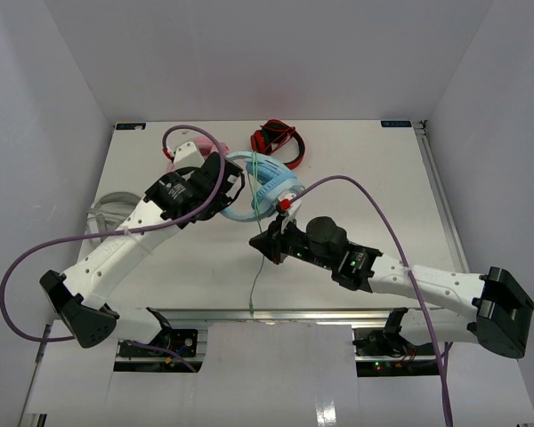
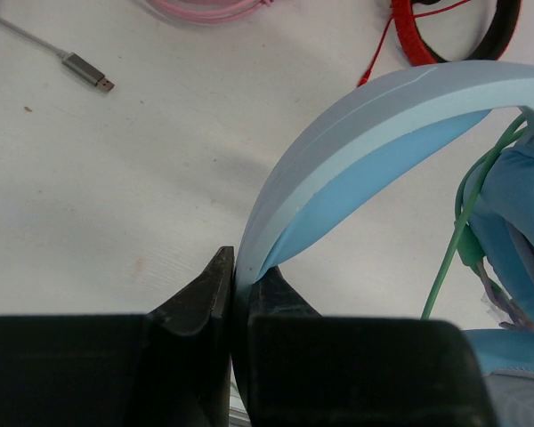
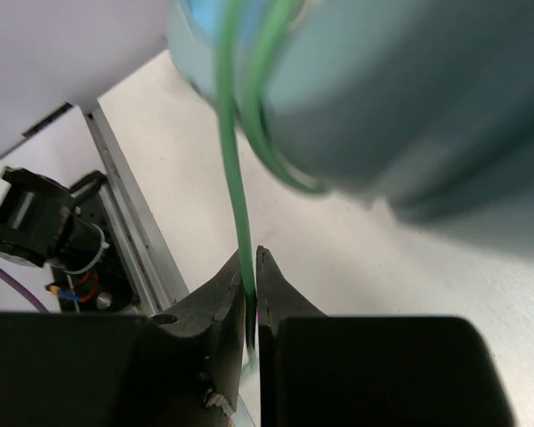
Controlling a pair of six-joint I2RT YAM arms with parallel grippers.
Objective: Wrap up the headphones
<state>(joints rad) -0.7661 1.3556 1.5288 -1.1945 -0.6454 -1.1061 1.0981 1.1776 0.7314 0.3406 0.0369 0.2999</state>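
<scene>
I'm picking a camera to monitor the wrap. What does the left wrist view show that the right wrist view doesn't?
Left wrist only: the left gripper, jaws shut on the blue headband, plus a USB plug, a pink headset and a red headset. Right wrist only: the right gripper, jaws pinching the green cable, and the table's edge rail. Both: the headphones and that green cable.

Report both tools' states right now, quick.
Left tool: closed, holding the headphones by the headband.
Right tool: closed, holding the green cable.
</scene>
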